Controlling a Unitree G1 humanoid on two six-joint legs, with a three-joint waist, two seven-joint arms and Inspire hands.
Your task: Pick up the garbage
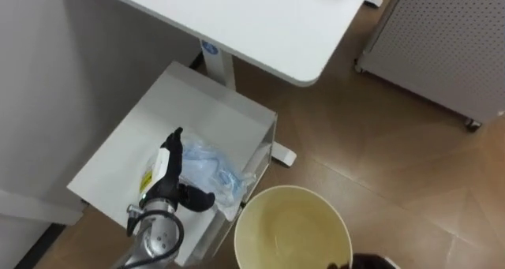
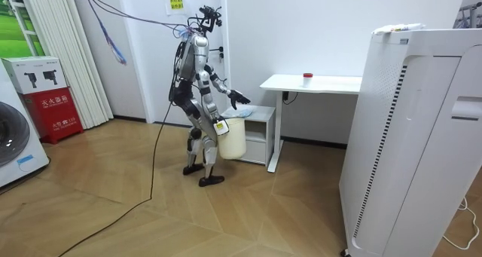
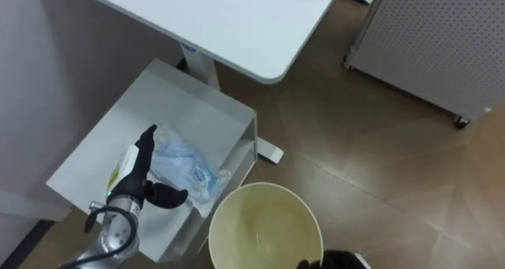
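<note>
Left hand (image 1: 167, 176), fingers straight, thumb spread, hovers by the crumpled plastic bag (image 1: 213, 173) at the right edge of the cabinet (image 1: 197, 103) top. Right hand (image 1: 353, 263) at the bucket (image 1: 292, 226) rim, grip unreadable. Room view: robot stands at cabinet, bucket at hip.

Right hand (image 1: 371, 263) and bucket (image 1: 293, 189) rim partly beyond the bottom edge.

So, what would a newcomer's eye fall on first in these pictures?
First the robot's left hand, open, stretched over a crumpled bluish plastic bag on the low white cabinet beside the white desk. Next the large cream bucket, close to the cabinet's front corner, with nothing visible inside.
</note>
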